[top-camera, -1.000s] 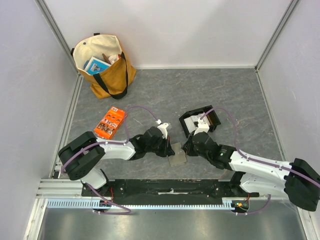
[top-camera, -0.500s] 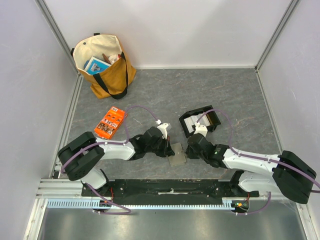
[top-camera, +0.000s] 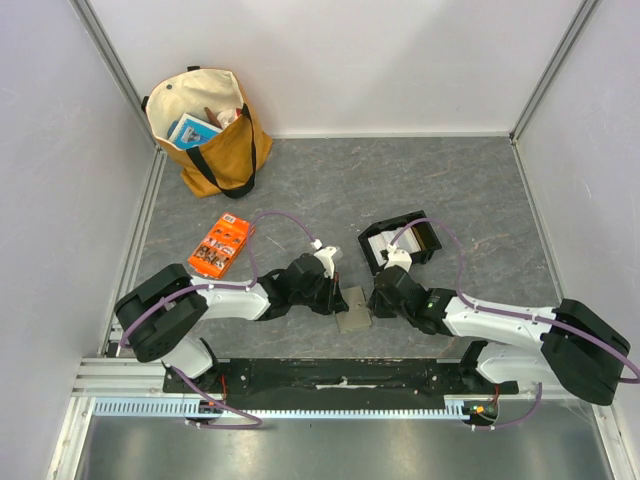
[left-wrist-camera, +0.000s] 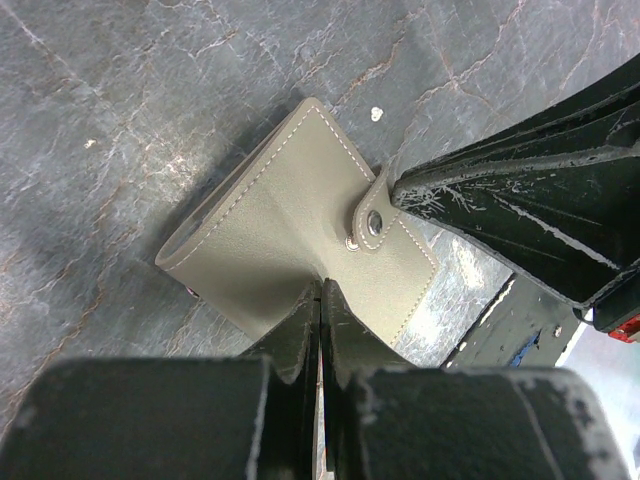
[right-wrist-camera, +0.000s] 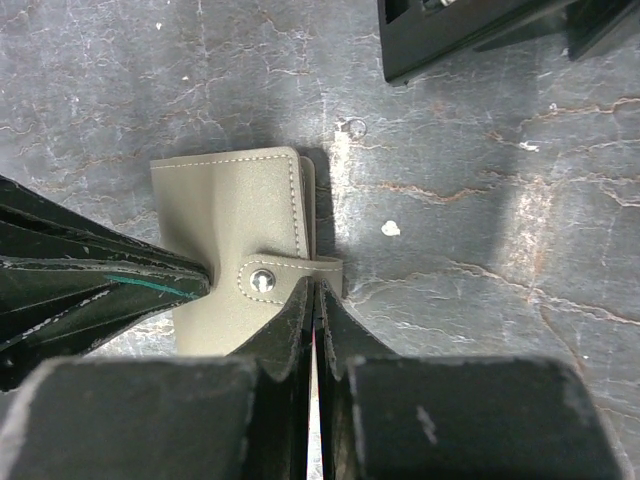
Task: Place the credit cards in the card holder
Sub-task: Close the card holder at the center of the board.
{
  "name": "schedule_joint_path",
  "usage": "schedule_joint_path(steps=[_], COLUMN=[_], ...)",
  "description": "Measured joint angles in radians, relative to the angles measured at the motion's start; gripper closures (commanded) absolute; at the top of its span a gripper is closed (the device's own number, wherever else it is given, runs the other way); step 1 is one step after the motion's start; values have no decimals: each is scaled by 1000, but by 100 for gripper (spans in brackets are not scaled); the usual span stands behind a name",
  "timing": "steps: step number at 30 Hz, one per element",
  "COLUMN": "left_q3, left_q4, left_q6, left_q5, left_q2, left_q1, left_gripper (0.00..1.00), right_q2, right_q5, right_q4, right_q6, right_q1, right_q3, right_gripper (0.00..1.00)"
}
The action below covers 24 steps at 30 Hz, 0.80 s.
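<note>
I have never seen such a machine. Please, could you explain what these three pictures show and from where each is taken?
These are two robot arms bolted at the table's near edge. One picture looks down from above. The other two come from a camera on each wrist, so the black fingers at the bottom are its own. On the grey stone-patterned table lie a flat olive-grey card holder with a snap stud, a black open plastic tray, an orange printed packet and a mustard cloth tote bag. The left gripper and right gripper are both shut, tips touching the card holder from opposite sides.
</note>
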Motion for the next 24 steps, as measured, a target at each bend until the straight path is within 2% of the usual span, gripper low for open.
schedule_joint_path(steps=[24], left_q3=[15], left_q4=[-33], left_q6=[1], left_q5=[0], left_q2=[0], left_q1=[0], left_gripper=[98], right_q2=[36], right_q5=[-55], right_q4=[49], right_q6=[-12], right_q1=[-3], right_q3=[4], right_gripper=[95])
